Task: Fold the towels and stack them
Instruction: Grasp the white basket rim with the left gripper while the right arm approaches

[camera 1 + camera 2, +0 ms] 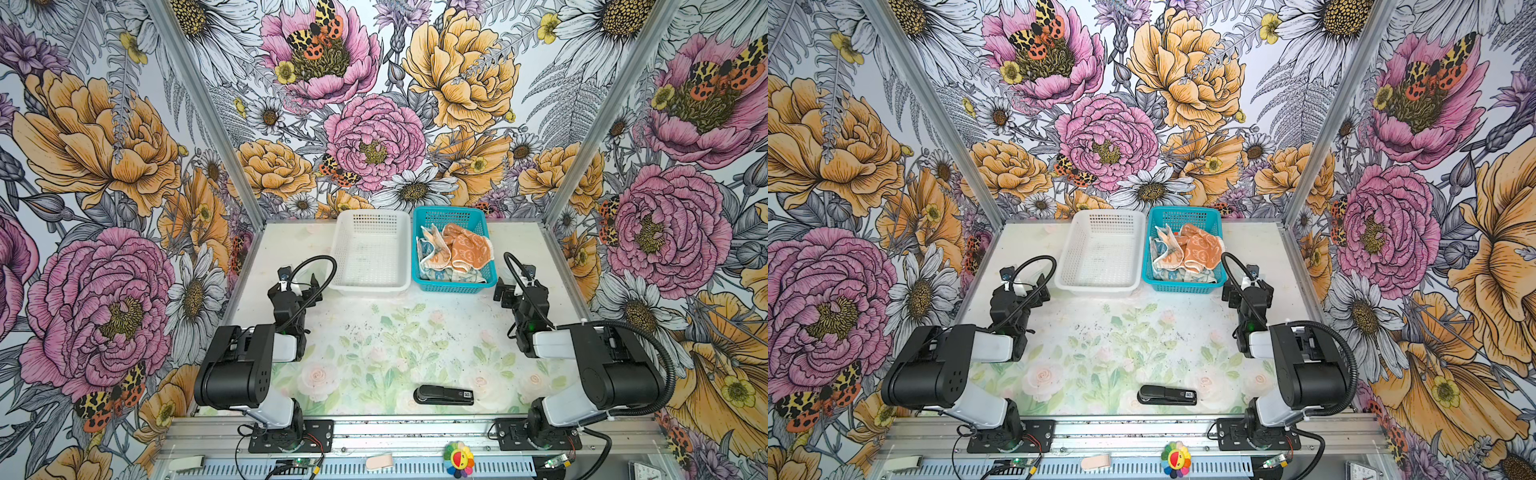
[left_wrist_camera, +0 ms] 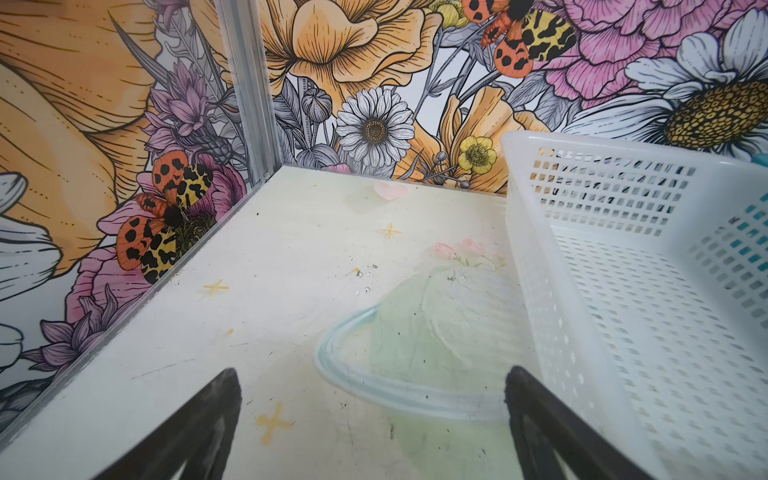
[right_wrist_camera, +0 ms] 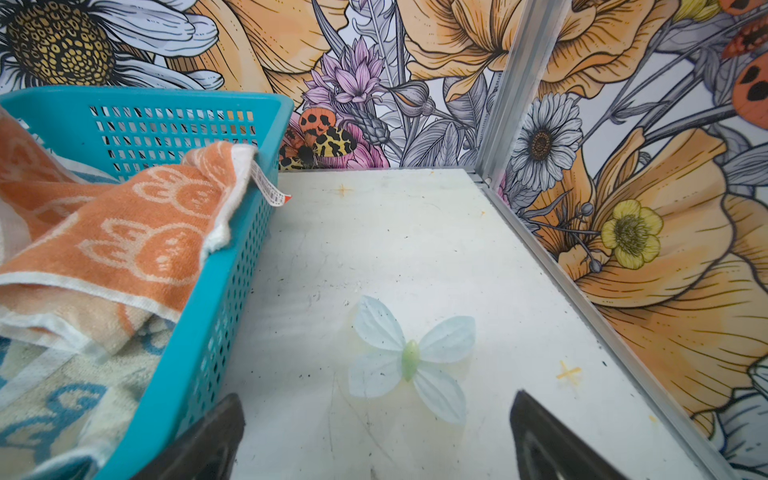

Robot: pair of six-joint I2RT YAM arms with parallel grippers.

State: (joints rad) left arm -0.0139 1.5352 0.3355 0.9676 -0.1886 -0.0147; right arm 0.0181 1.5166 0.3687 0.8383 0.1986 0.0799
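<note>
In both top views, crumpled towels [image 1: 455, 249] lie heaped in a teal basket [image 1: 455, 286] at the back of the desk [image 1: 415, 332], just beside a white basket [image 1: 370, 286]. A black stapler [image 1: 444, 395] near the front edge appears only there. The right wrist view alone shows a white label [image 3: 266, 185] on the orange towel [image 3: 137, 232], with a cream-and-blue towel [image 3: 50, 399] beneath. The left tool [image 2: 372, 374] and right tool [image 3: 377, 397] are spread apart, holding nothing, each beside its nearer basket.

Bright, even light; warped edges
</note>
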